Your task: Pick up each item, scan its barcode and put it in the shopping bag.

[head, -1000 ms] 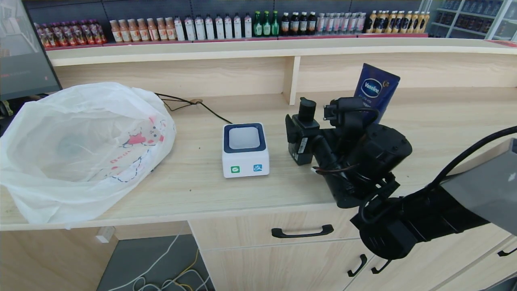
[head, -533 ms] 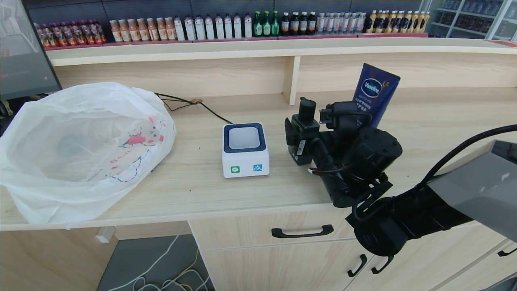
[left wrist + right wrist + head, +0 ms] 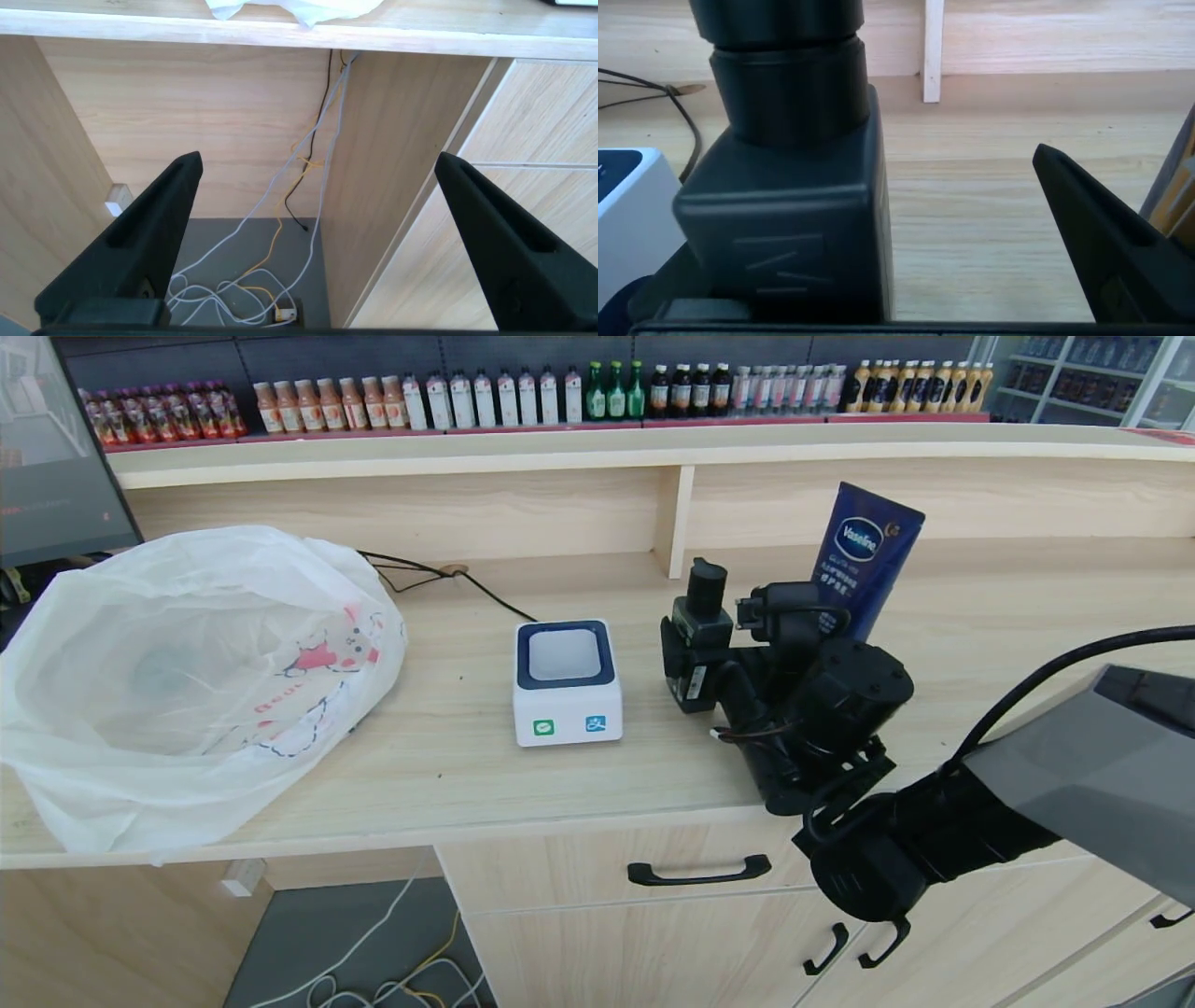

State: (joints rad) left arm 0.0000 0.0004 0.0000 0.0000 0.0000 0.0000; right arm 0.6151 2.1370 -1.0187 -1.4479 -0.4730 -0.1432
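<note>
A black square bottle with a round cap stands on the wooden counter, right of the white scanner box. My right gripper is at this bottle, open. In the right wrist view the bottle sits close in by one side of the gripper, with a wide gap to the other finger. A blue tube stands upright behind the right arm. The white shopping bag lies open at the counter's left end. My left gripper hangs open below the counter.
A black cable runs along the counter behind the scanner. A raised shelf with a divider backs the counter. Drawers with black handles are under it. Loose cables lie on the floor.
My right arm has moved a little left and forward around the black bottle, and the bottle has shifted slightly away. The bag, scanner and tube have stayed put.
</note>
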